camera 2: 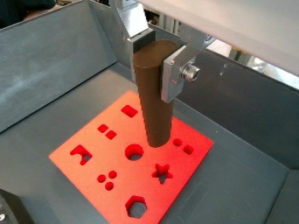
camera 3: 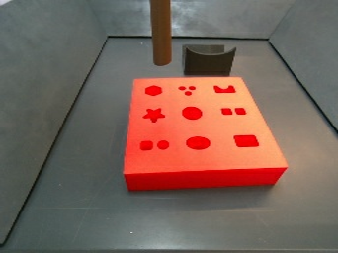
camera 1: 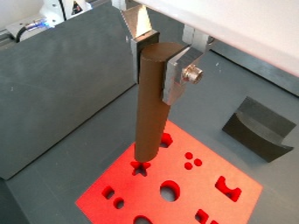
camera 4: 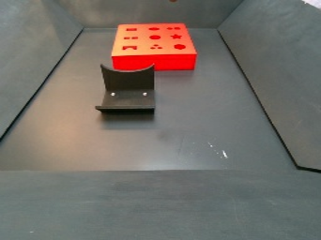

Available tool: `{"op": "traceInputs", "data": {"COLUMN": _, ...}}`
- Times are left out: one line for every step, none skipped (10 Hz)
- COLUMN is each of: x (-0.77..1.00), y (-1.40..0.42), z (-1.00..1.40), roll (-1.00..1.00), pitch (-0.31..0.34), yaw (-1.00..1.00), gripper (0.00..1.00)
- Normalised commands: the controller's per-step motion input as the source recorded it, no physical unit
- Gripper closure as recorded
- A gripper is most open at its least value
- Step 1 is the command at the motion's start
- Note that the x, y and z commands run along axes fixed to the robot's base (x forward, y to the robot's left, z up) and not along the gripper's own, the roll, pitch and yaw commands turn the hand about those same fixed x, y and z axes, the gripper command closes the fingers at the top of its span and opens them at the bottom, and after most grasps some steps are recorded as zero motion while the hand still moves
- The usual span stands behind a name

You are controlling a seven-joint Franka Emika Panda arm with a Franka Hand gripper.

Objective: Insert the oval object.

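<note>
My gripper [camera 1: 158, 66] is shut on the oval object [camera 1: 149, 105], a long smooth brown peg that hangs upright from the silver fingers [camera 1: 176, 74]. Both wrist views show it, the gripper [camera 2: 156, 66] gripping the peg's [camera 2: 155, 101] upper end. The peg's lower end hangs in the air above the red block [camera 1: 117, 188], which has several holes of different shapes, including an oval one [camera 3: 199, 143]. In a side view only the peg [camera 3: 160, 30] shows, above the far left part of the red block [camera 3: 199, 168]; the gripper is cut off there.
The dark fixture [camera 3: 208, 59] stands on the floor just beyond the red block and also shows in a wrist view [camera 1: 260, 127] and a side view [camera 4: 126, 89]. Grey walls [camera 2: 47, 61] enclose the floor. The red block [camera 4: 154, 45] sits near one end wall.
</note>
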Motion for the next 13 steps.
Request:
{"op": "traceInputs", "data": {"x": 0.00, "y": 0.04, "z": 0.00, "roll": -0.06, "pitch": -0.004, "yaw": 0.00, "gripper": 1.00}}
{"op": "traceInputs", "data": {"x": 0.00, "y": 0.07, "z": 0.01, "roll": -0.12, "pitch": -0.036, "yaw": 0.00, "gripper": 1.00}}
{"op": "traceInputs", "data": {"x": 0.00, "y": 0.05, "z": 0.48, "roll": -0.13, "pitch": -0.014, "yaw": -0.06, "gripper": 1.00}}
{"op": "traceInputs", "data": {"x": 0.08, "y": 0.00, "z": 1.00, "roll": -0.16, "pitch": -0.026, "yaw": -0.19, "gripper": 1.00}}
{"op": "traceInputs", "data": {"x": 0.11, "y": 0.00, "z": 1.00, "roll": -0.10, "pitch": -0.019, "yaw": -0.41, "gripper": 1.00}}
{"op": "traceInputs", "data": {"x": 0.11, "y": 0.00, "z": 1.00, "roll": -0.01, "pitch": 0.000, "yaw": -0.72, "gripper": 1.00}}
{"op": "traceInputs", "data": {"x": 0.00, "y": -0.01, "z": 0.76, "roll": 0.13, "pitch": -0.049, "yaw": -0.90, "gripper": 1.00}}
{"op": "traceInputs", "data": {"x": -0.08, "y": -0.01, "z": 0.49, "roll": 0.20, "pitch": 0.000, "yaw": -0.92, "gripper": 1.00}}
{"op": "traceInputs", "data": {"x": -0.02, "y": -0.08, "z": 0.22, "roll": 0.22, "pitch": 0.000, "yaw": -0.89, "gripper": 1.00}}
{"op": "traceInputs", "data": {"x": -0.02, "y": -0.01, "z": 0.09, "roll": 0.22, "pitch": 0.000, "yaw": -0.94, "gripper": 1.00}}
{"op": "traceInputs", "data": {"x": -0.05, "y": -0.01, "z": 0.03, "roll": 0.24, "pitch": 0.000, "yaw": -0.93, "gripper": 1.00}}
{"op": "traceInputs", "data": {"x": -0.09, "y": 0.00, "z": 0.00, "roll": 0.30, "pitch": 0.059, "yaw": -0.84, "gripper": 1.00}}
{"op": "traceInputs", "data": {"x": -0.09, "y": 0.00, "z": -0.05, "roll": 0.33, "pitch": 0.099, "yaw": -0.79, "gripper": 1.00}}
